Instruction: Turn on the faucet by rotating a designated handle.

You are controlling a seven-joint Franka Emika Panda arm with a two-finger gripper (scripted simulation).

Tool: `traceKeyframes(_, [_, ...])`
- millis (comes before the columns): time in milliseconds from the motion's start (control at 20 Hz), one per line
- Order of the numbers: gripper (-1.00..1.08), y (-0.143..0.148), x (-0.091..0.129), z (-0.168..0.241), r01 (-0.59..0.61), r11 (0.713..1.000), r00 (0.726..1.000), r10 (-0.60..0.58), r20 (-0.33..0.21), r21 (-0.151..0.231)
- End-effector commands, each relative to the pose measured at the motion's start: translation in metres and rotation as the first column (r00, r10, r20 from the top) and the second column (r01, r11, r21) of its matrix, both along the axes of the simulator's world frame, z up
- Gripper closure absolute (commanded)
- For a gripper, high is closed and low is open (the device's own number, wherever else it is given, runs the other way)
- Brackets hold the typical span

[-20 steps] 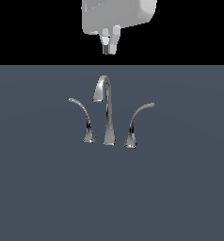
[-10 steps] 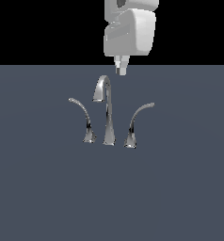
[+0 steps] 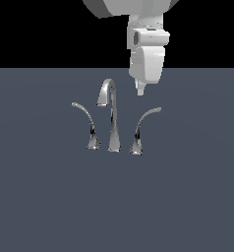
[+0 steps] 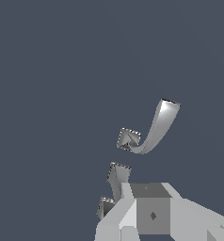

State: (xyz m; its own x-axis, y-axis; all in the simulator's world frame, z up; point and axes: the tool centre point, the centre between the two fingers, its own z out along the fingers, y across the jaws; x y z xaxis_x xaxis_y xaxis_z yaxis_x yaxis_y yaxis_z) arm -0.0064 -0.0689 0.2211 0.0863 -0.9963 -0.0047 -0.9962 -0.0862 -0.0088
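Observation:
The chrome faucet (image 3: 112,125) stands on the dark grey surface, its tall hooked spout in the middle. The handle (image 3: 137,139) rises from a flared base at the exterior view's right and arches rightward. A thinner lever (image 3: 92,140) sweeps to the left. My gripper (image 3: 140,90) hangs point-down above the gap between spout and handle, apart from both, its fingers together with nothing held. In the wrist view a curved chrome lever (image 4: 157,126) and two more chrome pieces lie beyond my fingers (image 4: 151,214); which lever it is I cannot tell.
The dark grey surface (image 3: 188,197) stretches flat on all sides of the faucet, with a black backdrop behind it. The white arm body (image 3: 146,54) comes down from the top of the exterior view.
The gripper has come down and shifted to the exterior view's right, from above the spout to a spot beside the spout's top, over the right handle. The faucet has not moved.

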Motion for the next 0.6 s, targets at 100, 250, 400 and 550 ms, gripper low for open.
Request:
traceKeyframes(100, [1.08, -0.021, 0.010, -0.021, 0.119, 0.993, 0.993, -0.119, -0.003, -0.003])
traceKeyframes(250, [1.08, -0.034, 0.014, -0.032, 0.182, 0.983, 0.983, -0.182, -0.005, -0.005])
traceKeyframes(400, [1.08, -0.043, 0.017, -0.041, 0.232, 0.973, 0.973, -0.232, -0.007, -0.006])
traceKeyframes(550, [1.08, -0.050, 0.018, -0.047, 0.266, 0.964, 0.964, -0.266, -0.008, -0.006])
